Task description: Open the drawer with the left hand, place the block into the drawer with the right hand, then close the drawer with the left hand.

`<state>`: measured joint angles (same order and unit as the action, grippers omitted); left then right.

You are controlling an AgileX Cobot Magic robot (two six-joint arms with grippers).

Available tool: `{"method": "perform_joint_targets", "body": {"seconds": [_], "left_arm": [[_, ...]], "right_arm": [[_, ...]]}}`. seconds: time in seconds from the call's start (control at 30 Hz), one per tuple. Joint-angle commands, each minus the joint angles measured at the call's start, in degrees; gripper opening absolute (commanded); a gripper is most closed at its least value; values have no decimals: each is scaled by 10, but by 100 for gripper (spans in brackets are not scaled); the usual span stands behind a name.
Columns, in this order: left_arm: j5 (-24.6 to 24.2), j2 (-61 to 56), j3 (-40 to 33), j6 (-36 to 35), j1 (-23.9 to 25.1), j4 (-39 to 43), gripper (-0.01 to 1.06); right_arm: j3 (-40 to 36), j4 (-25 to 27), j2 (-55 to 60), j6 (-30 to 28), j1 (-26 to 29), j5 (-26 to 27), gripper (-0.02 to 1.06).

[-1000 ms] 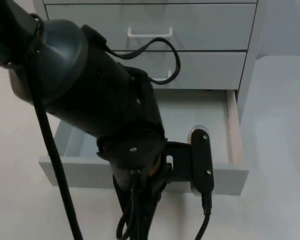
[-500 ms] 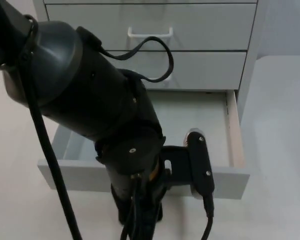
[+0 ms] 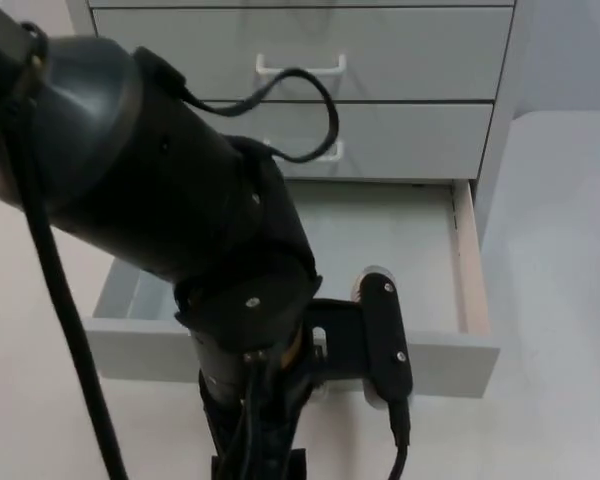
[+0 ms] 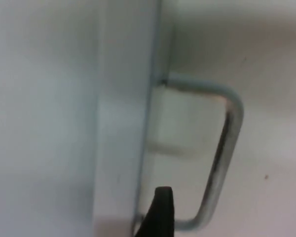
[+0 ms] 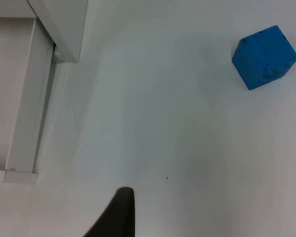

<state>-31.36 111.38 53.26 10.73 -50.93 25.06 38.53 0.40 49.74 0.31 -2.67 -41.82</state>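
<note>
One drawer point(image 3: 400, 240): lowest of the cabinet, pulled open, at 12 o'clock on the worktop point(image 5: 187, 128).
Left gripper point(image 4: 160, 217): at the drawer handle point(image 4: 227, 143); fingers part open.
Block point(image 5: 265, 57): blue, on the worktop, well apart from the drawer.
Right gripper point(image 5: 119, 217): above the worktop; fingers' state cannot be told.

White counter point(image 3: 560, 300), pale grey cabinet point(image 3: 500, 150), soft even light.
Stands on the counter toward the far side; two shut upper fronts, each with a white loop handle point(image 3: 300, 68). Matte, unmarked counter surface beside the cabinet point(image 5: 163, 123), spreading wide and plain, with faint soft shadows along the cabinet's base.
</note>
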Motion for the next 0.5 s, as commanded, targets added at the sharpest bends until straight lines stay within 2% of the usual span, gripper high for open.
{"method": "perform_joint_targets", "body": {"seconds": [0.0, 0.1, 0.3, 0.47], "left_arm": [[-11, -15, -3, -2, 1, 14, 77], [-16, -39, -3, -2, 1, 15, 77], [-57, -106, -3, -2, 1, 7, 77], [-67, -185, -3, -5, 1, -35, 77]], "right_arm": [[-2, -1, -1, 1, 2, 3, 105], [-2, -1, -1, 1, 2, 3, 105], [-2, -4, -1, 1, 2, 4, 105], [-2, -4, -1, 1, 2, 3, 105]]}}
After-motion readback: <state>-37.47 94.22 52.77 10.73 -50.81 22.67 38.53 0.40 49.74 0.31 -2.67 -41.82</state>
